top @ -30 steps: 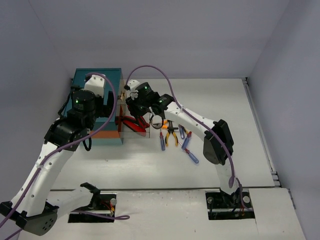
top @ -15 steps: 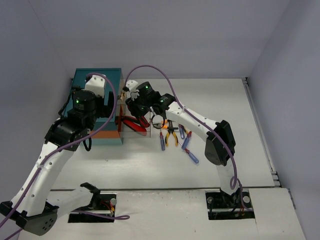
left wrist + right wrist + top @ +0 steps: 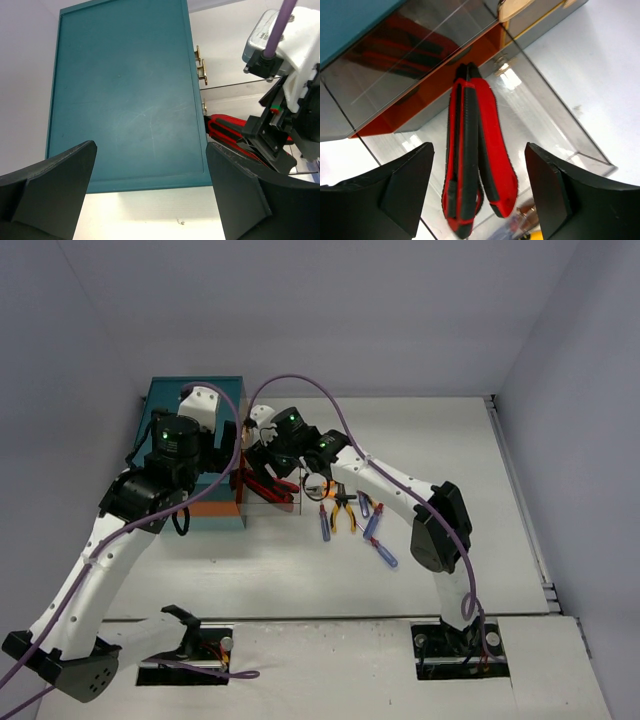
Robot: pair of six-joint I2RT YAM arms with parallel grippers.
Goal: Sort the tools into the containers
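The red-and-black cutters (image 3: 477, 170) are being shown lying lengthwise inside the clear drawer (image 3: 560, 125), which is being presented pulled out of the teal chest (image 3: 125, 100) toward the right edge of the surface (image 3: 450, 440). The chest itself is resting near the far left corner. The right hand (image 3: 479, 148) is being held over the drawer with its fingers spread to either side of the cutters. A gap is being shown on both sides, so nothing is being gripped. This is being judged a release, with the tool being set where its kind belongs. The left hand (image 3: 150, 150) is being held wide and empty above the top of the chest, probably to steady the chest or to work a brass knob (image 3: 200, 70). Orange pliers (image 3: 343, 512) and blue screwdrivers (image 3: 380, 548) are being shown unsorted near the middle of the surface, just right of the drawer. Room is being limited by the thin drawer walls close beside the right fingers and by the left hand hanging near over the chest. A straight lift is being judged the safest way out, and open room is being offered by the right half of the surface.
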